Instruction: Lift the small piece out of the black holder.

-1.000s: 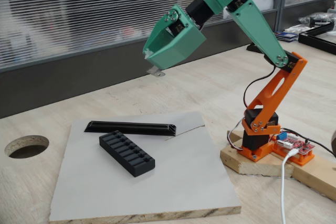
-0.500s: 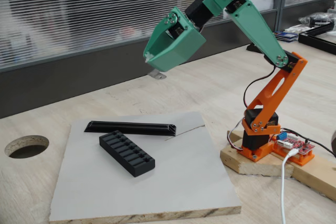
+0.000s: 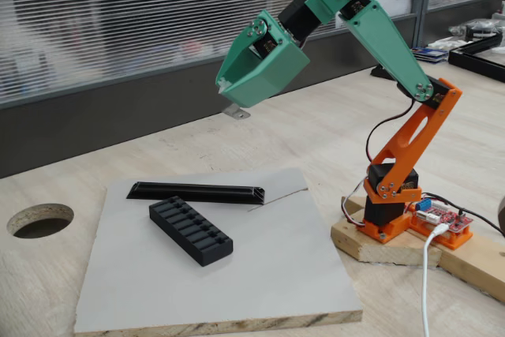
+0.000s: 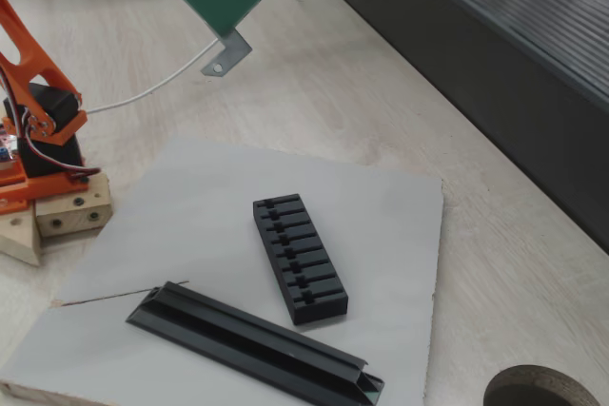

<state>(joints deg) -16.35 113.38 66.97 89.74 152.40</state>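
The black holder (image 3: pixel 191 231) (image 4: pixel 299 257), a slotted block, lies on the grey board (image 3: pixel 260 274) (image 4: pixel 381 197). Its slots look empty in both fixed views. My green gripper (image 3: pixel 232 100) (image 4: pixel 228 35) hangs high in the air, well above the board, far from the holder. It is shut on the small piece (image 3: pixel 235 110) (image 4: pixel 225 54), a thin light-grey metal tab with a hole, which sticks out below the jaw tips.
A long black channel strip (image 3: pixel 196 192) (image 4: pixel 252 344) lies on the board beside the holder. A round hole (image 3: pixel 39 219) (image 4: pixel 542 389) is cut in the wooden table. The arm's orange base stands on a wooden block (image 3: pixel 387 242) (image 4: pixel 57 211) with cables.
The gripper with the tab has dipped very slightly over the last second and has been still for the last half second. Holder and strip have not moved.
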